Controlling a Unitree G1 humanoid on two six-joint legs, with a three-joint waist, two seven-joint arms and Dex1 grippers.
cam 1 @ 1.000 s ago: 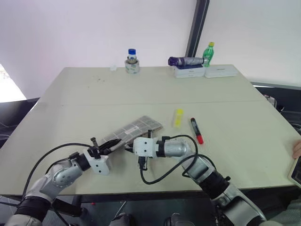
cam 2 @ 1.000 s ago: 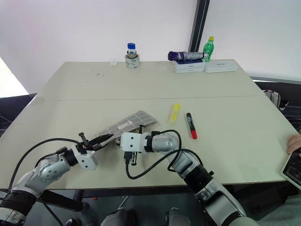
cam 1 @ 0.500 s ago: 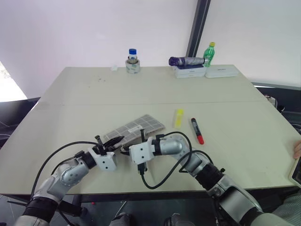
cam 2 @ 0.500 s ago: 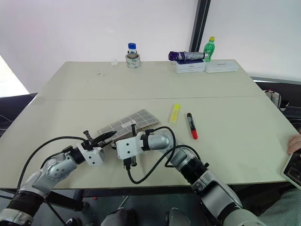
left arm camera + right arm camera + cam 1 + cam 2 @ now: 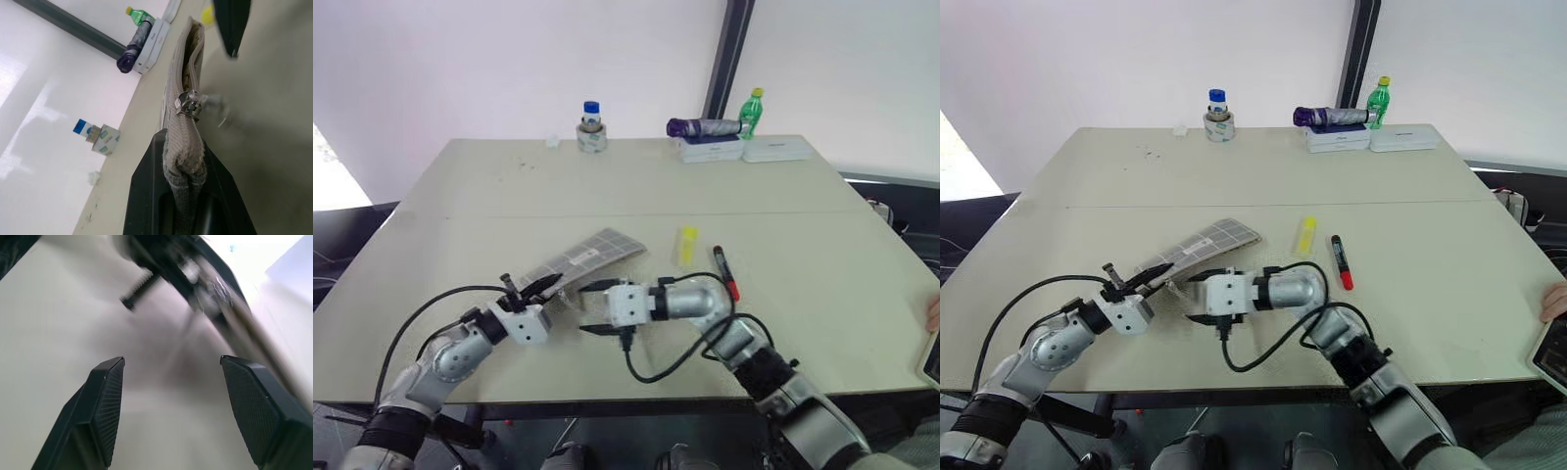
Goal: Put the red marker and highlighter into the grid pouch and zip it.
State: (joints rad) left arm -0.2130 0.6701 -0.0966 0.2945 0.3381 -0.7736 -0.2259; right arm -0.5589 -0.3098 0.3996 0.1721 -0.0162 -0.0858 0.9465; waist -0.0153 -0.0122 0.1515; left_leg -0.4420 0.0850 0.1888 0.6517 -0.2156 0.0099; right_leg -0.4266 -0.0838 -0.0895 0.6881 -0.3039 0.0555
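Nearest, left gripper (image 5: 540, 288) clamped on the near end of the pouch (image 5: 590, 255), that end lifted off the table (image 5: 489, 211), far end slanting away toward the pens; zipper pull (image 5: 190, 103) just past the fingers (image 5: 146, 196), mouth gaping beyond it. Just to its right, right gripper (image 5: 592, 307) pointing leftward at the left one, fingers (image 5: 105, 401) spread wide, nothing between them — a small gap from the pouch. Beyond and right of the right gripper, highlighter (image 5: 685, 244) flat on the table, marker (image 5: 724, 272) just beside it to the right, red end nearer; both apart from the pouch. Far from both grippers, along the table's back edge — a jar (image 5: 591, 127), a green bottle (image 5: 750, 112) and white boxes (image 5: 744, 149).
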